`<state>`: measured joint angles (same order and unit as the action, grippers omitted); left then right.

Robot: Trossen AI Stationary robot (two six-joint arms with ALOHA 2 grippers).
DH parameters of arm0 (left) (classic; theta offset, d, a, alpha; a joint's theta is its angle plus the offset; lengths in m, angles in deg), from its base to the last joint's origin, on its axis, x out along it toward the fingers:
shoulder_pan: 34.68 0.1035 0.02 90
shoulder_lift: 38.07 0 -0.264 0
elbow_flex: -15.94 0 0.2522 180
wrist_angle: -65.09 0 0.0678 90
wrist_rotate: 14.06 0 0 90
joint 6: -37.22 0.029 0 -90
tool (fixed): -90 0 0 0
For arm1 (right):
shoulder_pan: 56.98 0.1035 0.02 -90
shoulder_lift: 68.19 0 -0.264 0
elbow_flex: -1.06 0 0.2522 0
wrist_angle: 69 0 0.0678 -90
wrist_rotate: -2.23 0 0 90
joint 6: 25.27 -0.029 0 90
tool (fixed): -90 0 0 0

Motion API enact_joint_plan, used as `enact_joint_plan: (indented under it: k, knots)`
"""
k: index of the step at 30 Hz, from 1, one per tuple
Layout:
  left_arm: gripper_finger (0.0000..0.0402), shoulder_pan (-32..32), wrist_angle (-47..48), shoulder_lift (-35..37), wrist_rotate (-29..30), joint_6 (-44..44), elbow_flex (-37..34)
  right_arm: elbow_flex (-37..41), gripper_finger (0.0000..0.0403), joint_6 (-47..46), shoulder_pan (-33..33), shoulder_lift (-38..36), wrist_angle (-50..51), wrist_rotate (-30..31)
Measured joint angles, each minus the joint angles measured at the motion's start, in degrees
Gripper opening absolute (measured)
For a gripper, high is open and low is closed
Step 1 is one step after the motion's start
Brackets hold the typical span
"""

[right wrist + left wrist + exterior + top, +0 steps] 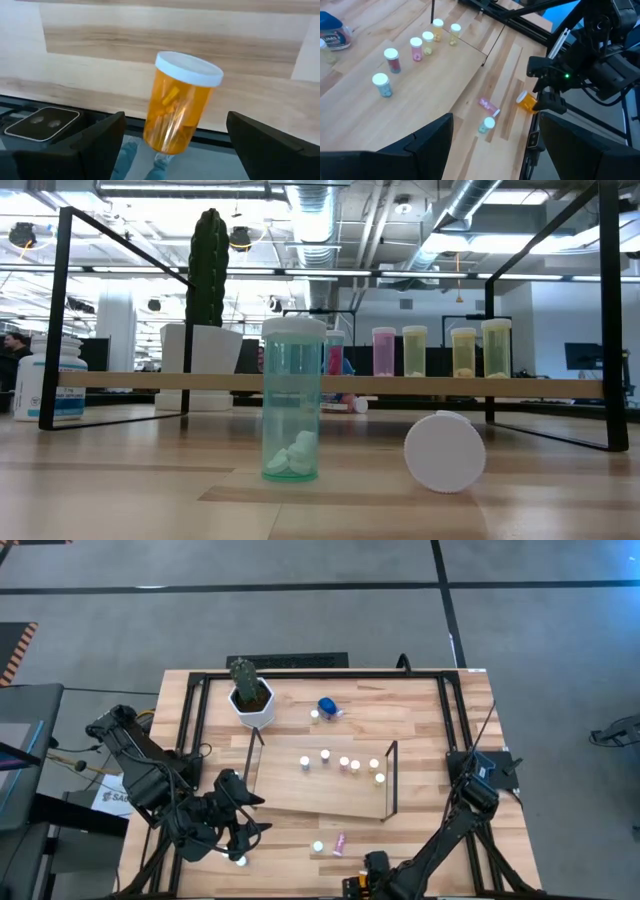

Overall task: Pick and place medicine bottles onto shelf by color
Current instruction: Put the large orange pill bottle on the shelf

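An orange translucent bottle [181, 102] with a smooth white cap hangs tilted at the near table edge between the right gripper's [175, 142] wide-spread fingers, grip undeterminable, while the left gripper [492, 145], part-open and empty, hovers near the light-wood shelf [300, 795].

One camera looks straight down on the whole table [420, 690], one sits at tabletop height close to a green bottle [292, 400] facing the shelf [330, 384], and both wrist cameras look past their fingers, sharing the orange bottle [179, 102].
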<state>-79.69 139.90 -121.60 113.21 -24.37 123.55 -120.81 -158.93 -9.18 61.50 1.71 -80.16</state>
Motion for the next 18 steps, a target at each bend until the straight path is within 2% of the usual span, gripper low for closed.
enact_joint_plan:
  k: [11,18]
  knots:
    - [0.0281,0.0,-0.1,0.0,0.1,-0.5,0.0,4.6,0.0365,-0.5,-0.4,0.0,-4.2,-1.3]
    - [0.0281,0.0,-0.1,0.0,0.9,-0.3,0.0,4.6,0.0321,2.3,-1.2,0.0,-1.5,-1.3]
